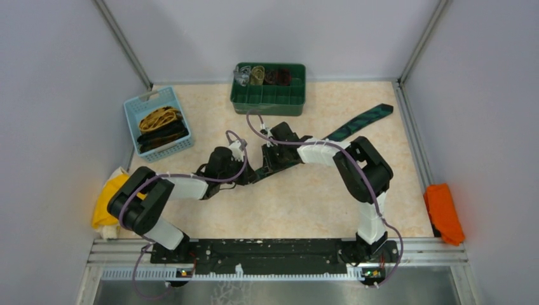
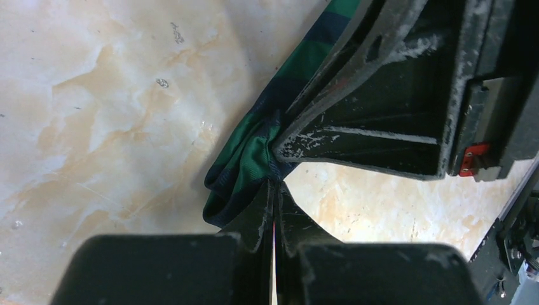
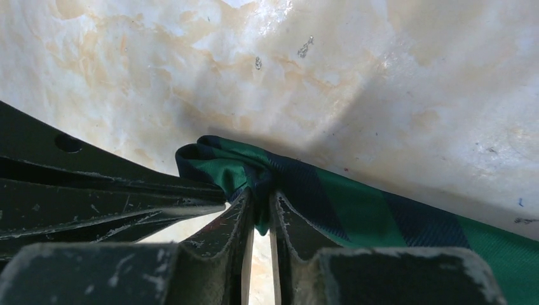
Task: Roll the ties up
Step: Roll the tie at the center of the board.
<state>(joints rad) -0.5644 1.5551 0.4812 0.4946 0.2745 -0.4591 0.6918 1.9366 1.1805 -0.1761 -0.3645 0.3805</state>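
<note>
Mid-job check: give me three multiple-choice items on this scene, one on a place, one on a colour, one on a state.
1. The blue basket sits: A) far left on the table B) at its right edge C) between the arms.
2. The held tie is: A) maroon B) green with dark checks C) beige.
3. The left gripper is: A) open B) shut on the tie C) out of view.
Answers: A, the top view shows it far left; B, both wrist views show green checks; B, its fingers pinch the fold.
</note>
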